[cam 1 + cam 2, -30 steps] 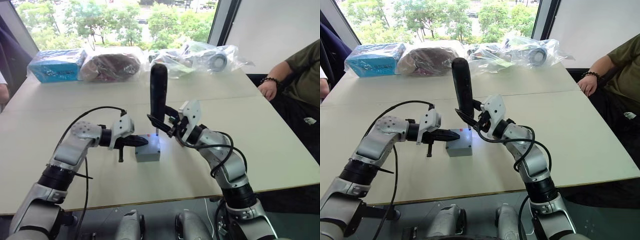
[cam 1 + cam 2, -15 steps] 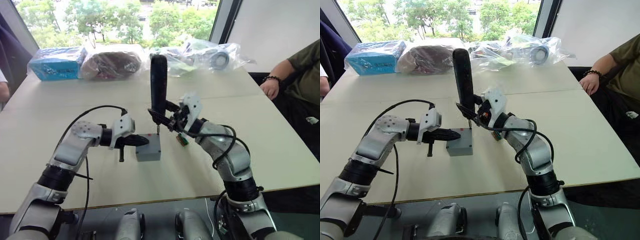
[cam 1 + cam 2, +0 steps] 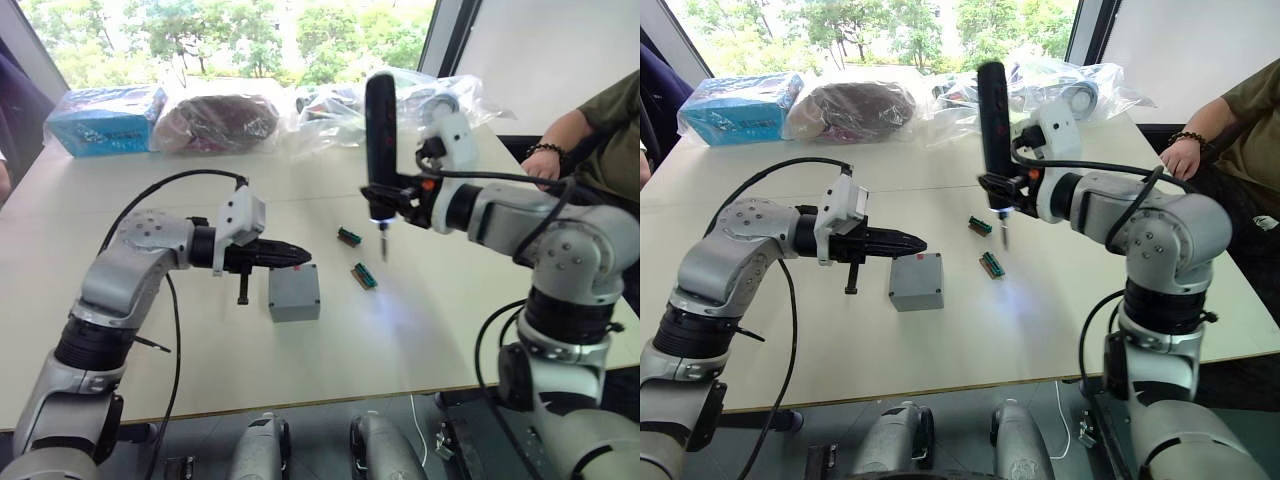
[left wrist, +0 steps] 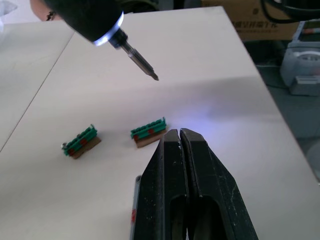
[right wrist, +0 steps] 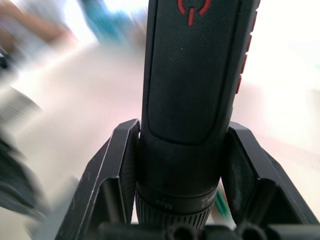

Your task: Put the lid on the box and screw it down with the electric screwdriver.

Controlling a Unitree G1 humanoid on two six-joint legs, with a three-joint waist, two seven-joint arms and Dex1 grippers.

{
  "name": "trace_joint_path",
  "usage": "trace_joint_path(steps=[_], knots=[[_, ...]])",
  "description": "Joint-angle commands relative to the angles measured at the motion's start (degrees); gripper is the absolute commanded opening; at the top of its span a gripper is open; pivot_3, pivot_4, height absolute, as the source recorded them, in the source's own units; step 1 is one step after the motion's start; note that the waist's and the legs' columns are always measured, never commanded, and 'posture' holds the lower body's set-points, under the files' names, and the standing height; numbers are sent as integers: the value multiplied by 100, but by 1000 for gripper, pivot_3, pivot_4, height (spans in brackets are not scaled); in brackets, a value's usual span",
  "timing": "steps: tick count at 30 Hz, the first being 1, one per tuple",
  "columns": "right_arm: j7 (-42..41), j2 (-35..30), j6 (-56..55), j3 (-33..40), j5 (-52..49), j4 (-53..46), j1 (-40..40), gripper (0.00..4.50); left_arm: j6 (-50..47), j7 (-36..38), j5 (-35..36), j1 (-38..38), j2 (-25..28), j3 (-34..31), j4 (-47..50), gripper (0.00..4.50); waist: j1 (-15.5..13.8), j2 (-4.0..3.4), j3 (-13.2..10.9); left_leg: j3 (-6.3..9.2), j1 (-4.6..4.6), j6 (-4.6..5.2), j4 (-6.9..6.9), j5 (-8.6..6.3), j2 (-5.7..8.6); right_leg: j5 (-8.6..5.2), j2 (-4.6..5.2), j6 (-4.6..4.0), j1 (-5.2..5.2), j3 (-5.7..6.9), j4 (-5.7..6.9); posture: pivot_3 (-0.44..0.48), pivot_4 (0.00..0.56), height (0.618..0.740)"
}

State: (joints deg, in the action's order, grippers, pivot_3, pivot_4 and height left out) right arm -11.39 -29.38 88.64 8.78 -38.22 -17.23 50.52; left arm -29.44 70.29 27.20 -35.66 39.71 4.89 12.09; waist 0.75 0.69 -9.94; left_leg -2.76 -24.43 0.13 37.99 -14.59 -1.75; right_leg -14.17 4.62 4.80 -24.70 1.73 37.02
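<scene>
While the right tool (image 3: 385, 192) stays clamped on the screwdriver (image 3: 379, 130), it has lifted the upright driver clear of the box (image 3: 294, 292) and carried it off toward the box's 2 o'clock, where the bit (image 4: 141, 60) now hangs above bare table (image 3: 450, 320) with a ring of light glowing at its collar and a bluish patch of light on the surface below. In the right wrist view the two black fingers (image 5: 118, 165) press against either side of the black barrel, whose red power mark shows near the top. The left tool (image 3: 290, 256) has its fingers pressed together on nothing, and it hovers just above the box's 12 o'clock edge, pointing toward 3 o'clock. The box sits at the middle of the table with its grey lid (image 3: 917, 268) on top, and a tiny red mark shows on that lid. Two small green pieces lie on the table apart from the box: one (image 3: 348, 237) at its 1 o'clock, the other (image 3: 364, 276) at its 3 o'clock, and the bit hangs near the second. Along the table's 12 o'clock edge lie a blue packet (image 3: 103, 118) and several clear plastic bags (image 3: 222, 118). At the table's 3 o'clock side a person's forearm with a beaded bracelet (image 3: 545, 150) rests near the edge.
</scene>
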Motion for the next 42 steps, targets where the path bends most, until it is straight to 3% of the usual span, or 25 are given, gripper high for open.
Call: trace_joint_path(steps=[1, 7, 13, 21, 22, 23, 25, 27, 28, 32, 33, 38, 42], knots=[[369, -230, 386, -64, 44, 466, 240, 1776, -137, -69, 299, -130, 156, -330, 369, 0, 3, 1, 0, -1, 0, 0, 0, 0, 4, 0, -2, 0, 0, 0, -2, 0, 150, 740], [1012, -790, 386, -978, -368, 1908, 298, 1776, -201, -234, 406, -123, 251, -496, 474, 0, 9, -3, -13, -5, 0, 0, -1, 0, 7, 0, -4, 1, 0, -3, -4, 0, 150, 740], [1059, -1122, 386, -1845, -646, 2892, 613, 1776, -145, -373, 359, -138, 340, -554, 432, 0, 15, -5, -30, -6, -3, 1, -1, 0, 8, 1, -4, 2, -3, -4, -5, 0, 150, 740], [1156, -1004, 386, -2034, -558, 3631, 806, 1776, -194, -478, 430, -3, 371, -546, 562, 0, -2, -2, -31, -5, -3, 1, -1, 0, 6, 1, -7, 2, -2, -3, -5, 0, 150, 740], [1178, -976, 386, -1992, -506, 3670, 801, 2777, -191, -488, 426, 19, 371, -536, 568, 0, -1, -2, -31, -5, -3, 1, 0, 0, 6, 1, -7, 2, -1, -3, -5, 0, 150, 740], [1175, -968, 386, -1965, -477, 3683, 795, 2855, -188, -497, 418, 50, 372, -523, 570, 0, 0, -2, -31, -5, -2, 1, 0, 0, 7, 1, -7, 2, -1, -4, -5, 0, 150, 740], [1155, -949, 386, -1856, -491, 3681, 797, 3642, -207, -531, 415, 107, 351, -502, 556, 0, 2, -2, -31, -5, -2, 1, 0, 0, 7, 1, -7, 3, -1, -4, -4, 0, 150, 740], [1079, -1000, 386, -1851, -489, 3466, 826, 4398, -202, -552, 386, 176, 348, -474, 530, 0, 4, -2, -31, -5, -2, 1, 0, 0, 6, 1, -7, 3, -1, -3, -4, 0, 150, 740], [1037, -1035, 386, -1875, -486, 3344, 845, 4462, -197, -558, 370, 206, 352, -466, 515, 0, 4, -2, -31, -5, -2, 1, 0, 0, 6, 1, -7, 3, -1, -4, -4, 0, 150, 740], [330, -1537, -497, -2466, 64, 1909, 816, 4462, -97, -582, 196, 376, 450, -466, 365, 0, 7, -7, -35, -4, -4, 1, 0, 0, 5, 1, -7, 3, -4, -4, -4, 0, 150, 740], [-44, -1666, -1258, -2525, 275, 1379, 749, 4462, -29, -577, 91, 504, 537, -488, 271, 0, 7, -7, -35, -4, -4, 1, 0, 0, 5, 1, -7, 3, -5, -4, -4, 0, 150, 740], [-1177, -1661, -3329, -2269, 712, 296, 71, 4462, 359, -468, -302, 1030, 802, -435, -157, 0, 24, -3, -38, -5, -1, 1, -4, 0, -1, 0, -20, 3, -9, -4, -4, 0, 150, 740], [-1684, -1494, -4047, -2321, 913, -108, -598, 3479, 779, -381, -722, 1264, 816, -161, -528, 0, -36, 12, -37, -10, -2, 1, 0, 0, -4, -1, -18, 2, -1, 5, -6, 0, 150, 740]])
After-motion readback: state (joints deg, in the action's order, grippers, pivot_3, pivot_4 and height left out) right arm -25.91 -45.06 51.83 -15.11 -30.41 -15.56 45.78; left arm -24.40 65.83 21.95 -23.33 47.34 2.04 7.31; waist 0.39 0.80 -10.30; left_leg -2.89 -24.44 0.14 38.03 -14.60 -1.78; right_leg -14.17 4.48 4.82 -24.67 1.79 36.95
